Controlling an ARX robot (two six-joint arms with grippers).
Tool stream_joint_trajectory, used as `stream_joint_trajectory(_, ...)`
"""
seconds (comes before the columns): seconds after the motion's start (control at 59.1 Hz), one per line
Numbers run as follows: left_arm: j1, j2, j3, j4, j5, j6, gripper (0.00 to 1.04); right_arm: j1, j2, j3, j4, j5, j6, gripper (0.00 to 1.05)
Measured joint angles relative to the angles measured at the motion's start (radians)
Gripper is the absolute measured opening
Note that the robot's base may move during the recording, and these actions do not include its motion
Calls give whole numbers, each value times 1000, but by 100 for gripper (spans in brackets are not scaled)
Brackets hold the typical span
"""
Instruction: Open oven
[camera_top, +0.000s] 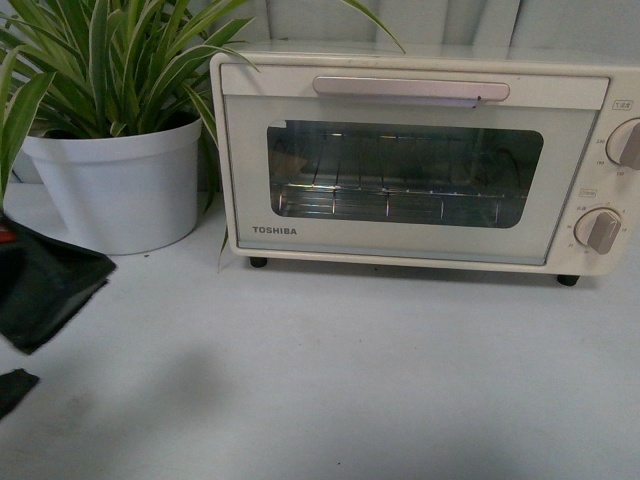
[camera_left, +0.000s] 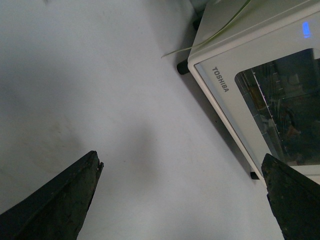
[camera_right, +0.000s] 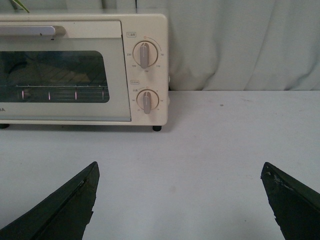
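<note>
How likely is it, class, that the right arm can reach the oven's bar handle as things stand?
Probably yes: the open right gripper faces the oven, with only bare table between it and the handle.

There was one cream-white boxy toaster oven (camera_top: 400, 250), with one silver bar handle (camera_top: 410, 89) at 12 o'clock, two round cream knobs (camera_top: 601, 230) at 3 o'clock and one wire rack (camera_top: 385, 202). One round white plant pot (camera_top: 115, 190) sat at 9 o'clock.
</note>
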Motion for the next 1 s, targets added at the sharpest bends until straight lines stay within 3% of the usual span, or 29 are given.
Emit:
stream_joint_trajectory(0.355, -48, 323, 129, 132, 7, -196, 98, 0, 0, 0, 0, 0, 0, 95)
stream_joint_trajectory(0.998, -77, 417, 227, 127, 11, -259, 98, 0, 0, 0, 0, 0, 0, 95)
